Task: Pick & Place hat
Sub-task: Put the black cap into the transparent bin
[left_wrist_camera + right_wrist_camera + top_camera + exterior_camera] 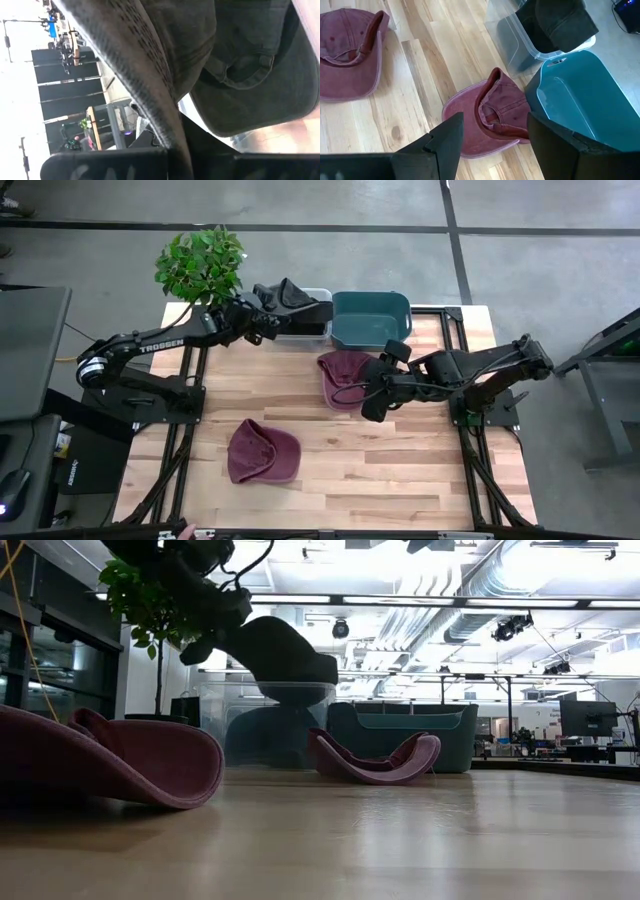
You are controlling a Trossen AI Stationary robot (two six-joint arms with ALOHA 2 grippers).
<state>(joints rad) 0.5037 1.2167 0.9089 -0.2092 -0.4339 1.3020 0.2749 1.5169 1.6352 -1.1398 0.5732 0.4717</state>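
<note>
Counted four caps, two bins. Left gripper (268,314) was clamped on the black cotton cap (290,296) over the clear plastic bin (312,330), upper centre. Right gripper (378,402) stood part open, empty, just above the maroon cotton cap (345,378) beside the teal plastic bin (370,319). Second maroon cap (262,451) lay lower centre, bare wooden tabletop (420,470) around it.

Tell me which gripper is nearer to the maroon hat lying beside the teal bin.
Right. The right gripper hovers open at the maroon hat beside the teal bin. The left gripper is farther off, shut on the dark hat over the clear bin.
</note>
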